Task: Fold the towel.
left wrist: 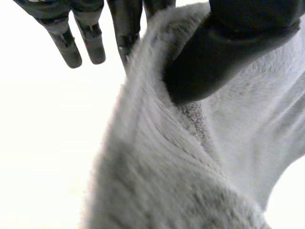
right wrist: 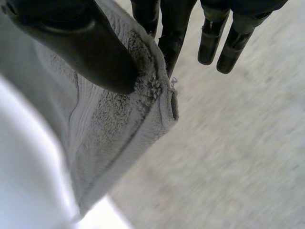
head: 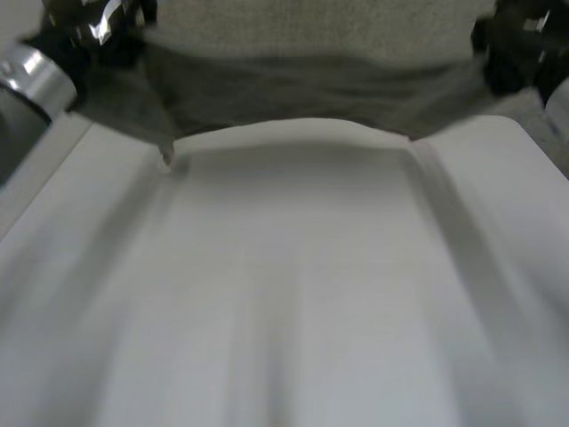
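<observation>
1. The white bench (head: pixel 293 311) fills the middle and lower frame of the head view.
2. The grey towel (head: pixel 311 80) is stretched across the top of the frame, held up above the bench, with its lower edge arched.
3. The left hand (head: pixel 89 27), upper left, pinches the towel's edge between its thumb and a finger (left wrist: pixel 126 33).
4. The right hand (head: pixel 511 53), upper right, pinches a towel corner between thumb and fingers (right wrist: pixel 171 43).
</observation>
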Available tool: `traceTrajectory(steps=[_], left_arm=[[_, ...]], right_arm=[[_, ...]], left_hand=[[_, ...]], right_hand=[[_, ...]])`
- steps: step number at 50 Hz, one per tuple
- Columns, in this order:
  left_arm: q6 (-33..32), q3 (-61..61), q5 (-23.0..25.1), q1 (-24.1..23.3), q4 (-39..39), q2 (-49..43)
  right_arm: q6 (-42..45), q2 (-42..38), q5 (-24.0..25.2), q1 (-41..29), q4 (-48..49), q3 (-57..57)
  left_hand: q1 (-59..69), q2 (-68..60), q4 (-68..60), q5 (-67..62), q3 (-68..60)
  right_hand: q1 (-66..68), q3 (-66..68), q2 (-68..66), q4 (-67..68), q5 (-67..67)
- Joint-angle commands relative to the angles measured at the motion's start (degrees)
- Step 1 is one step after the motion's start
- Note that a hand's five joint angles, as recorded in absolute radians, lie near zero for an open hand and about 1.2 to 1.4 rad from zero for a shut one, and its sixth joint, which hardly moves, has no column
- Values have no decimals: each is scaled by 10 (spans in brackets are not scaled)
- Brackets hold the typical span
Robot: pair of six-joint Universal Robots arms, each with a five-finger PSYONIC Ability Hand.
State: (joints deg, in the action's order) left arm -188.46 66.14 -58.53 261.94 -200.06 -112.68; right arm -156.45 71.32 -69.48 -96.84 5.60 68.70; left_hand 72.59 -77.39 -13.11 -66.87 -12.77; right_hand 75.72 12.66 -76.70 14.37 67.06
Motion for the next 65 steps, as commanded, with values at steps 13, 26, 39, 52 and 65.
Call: traceTrajectory(steps=[13, 26, 39, 52, 65], left_arm=[[-129, 354, 68, 10, 20, 109], [-132, 453, 73, 24, 151, 311], [-135, 418, 73, 46, 158, 250], [-151, 191, 59, -7, 180, -58], [-166, 8, 9, -24, 200, -213]], right_arm=[[86, 110, 90, 57, -6, 304], [103, 295, 252, 206, -205, 339], [161, 189, 274, 226, -198, 291], [186, -9, 109, 90, -161, 171], [132, -91, -26, 31, 8, 130]], left_hand=[[74, -26, 31, -31, 28], [74, -26, 31, -31, 28], [74, -26, 31, -31, 28], [74, -26, 31, -31, 28], [74, -26, 31, -31, 28]], right_hand=[[43, -27, -33, -44, 29], [43, -27, -33, -44, 29], [43, -27, -33, -44, 29], [43, -27, -33, -44, 29], [43, -27, -33, -44, 29]])
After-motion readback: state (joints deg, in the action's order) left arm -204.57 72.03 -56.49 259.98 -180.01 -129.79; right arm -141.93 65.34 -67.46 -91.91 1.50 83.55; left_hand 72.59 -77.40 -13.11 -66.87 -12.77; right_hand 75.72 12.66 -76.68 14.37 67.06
